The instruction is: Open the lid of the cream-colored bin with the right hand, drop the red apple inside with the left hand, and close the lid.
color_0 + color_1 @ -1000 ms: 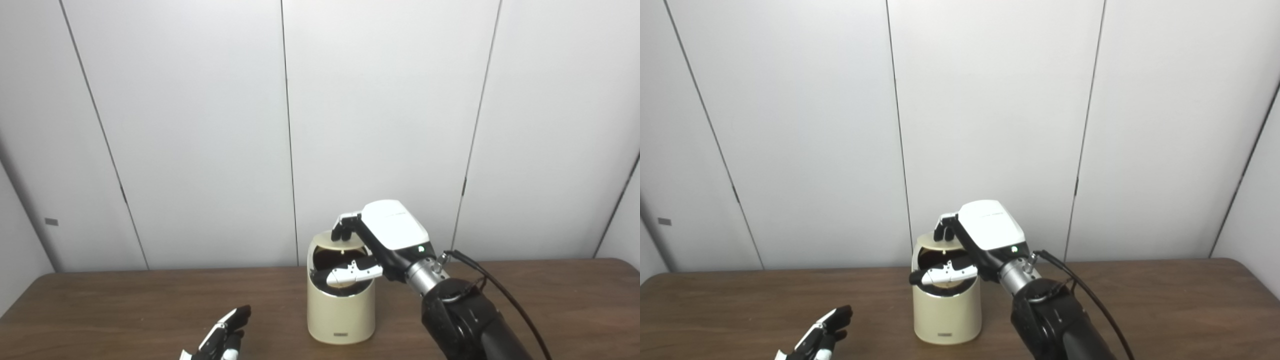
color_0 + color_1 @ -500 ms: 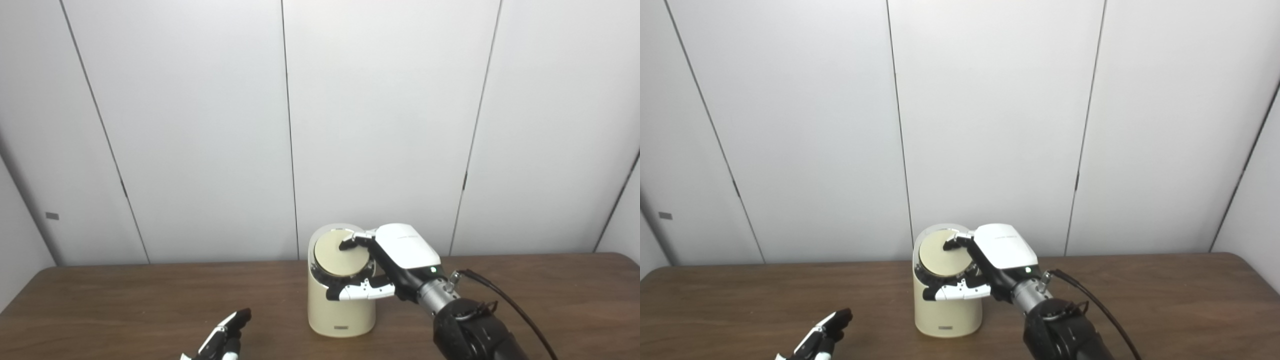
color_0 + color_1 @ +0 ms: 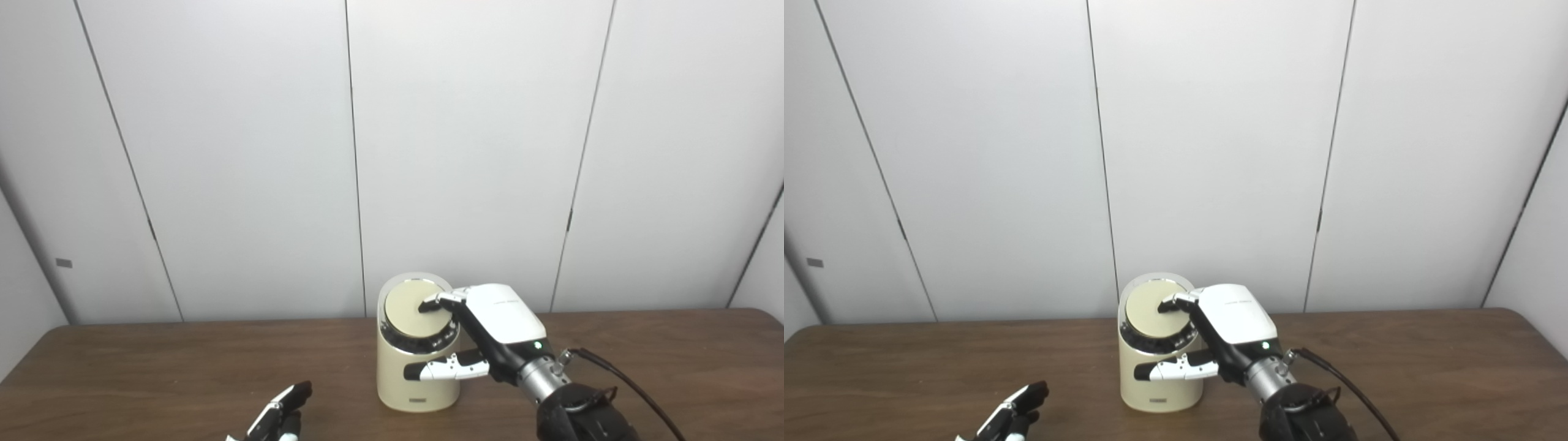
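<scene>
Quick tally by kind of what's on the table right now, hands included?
Bins: 1, the cream bin, lid shut
Hands: 2, right hand on the lid, left hand open at the near edge
Apples: 0 in view
Total: 3

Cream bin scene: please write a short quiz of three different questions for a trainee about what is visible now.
1. True or false: the lid of the bin is down.
2. Which robot hand touches the lid? A) left B) right C) neither
3. Fill in: the bin stands on a brown ____.

Key
1. True; the lid lies flat in its ring.
2. B; fingertips of the right robot hand rest on the lid, while the left robot hand waits low, apart from the bin.
3. Table.
</scene>
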Controlling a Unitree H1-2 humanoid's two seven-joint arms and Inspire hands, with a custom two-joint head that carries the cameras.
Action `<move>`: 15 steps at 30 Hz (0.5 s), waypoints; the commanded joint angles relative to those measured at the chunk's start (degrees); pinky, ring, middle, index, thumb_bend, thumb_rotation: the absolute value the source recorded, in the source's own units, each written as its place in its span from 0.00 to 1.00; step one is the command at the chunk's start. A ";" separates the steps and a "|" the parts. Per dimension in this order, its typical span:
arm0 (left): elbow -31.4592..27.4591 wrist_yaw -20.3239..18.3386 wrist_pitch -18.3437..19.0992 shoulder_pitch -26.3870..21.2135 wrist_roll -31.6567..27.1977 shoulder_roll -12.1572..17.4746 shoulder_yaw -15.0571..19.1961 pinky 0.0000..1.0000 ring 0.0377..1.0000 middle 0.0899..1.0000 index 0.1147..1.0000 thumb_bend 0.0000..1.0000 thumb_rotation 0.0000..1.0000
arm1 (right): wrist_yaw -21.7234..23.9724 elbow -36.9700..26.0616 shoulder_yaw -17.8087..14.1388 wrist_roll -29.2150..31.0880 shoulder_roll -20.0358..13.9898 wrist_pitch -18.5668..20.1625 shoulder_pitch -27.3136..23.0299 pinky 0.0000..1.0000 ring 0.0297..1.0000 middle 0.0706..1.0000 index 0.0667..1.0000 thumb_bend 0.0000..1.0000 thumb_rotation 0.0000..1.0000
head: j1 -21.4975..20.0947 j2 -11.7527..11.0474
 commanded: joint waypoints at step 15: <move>-0.85 0.69 -1.11 -1.56 0.65 -0.13 -0.03 0.84 0.87 0.84 0.83 0.40 0.84 | 3.36 -1.35 7.18 -13.16 -2.42 -1.50 3.38 0.87 0.87 0.84 0.75 0.88 0.83 | -0.28 -0.20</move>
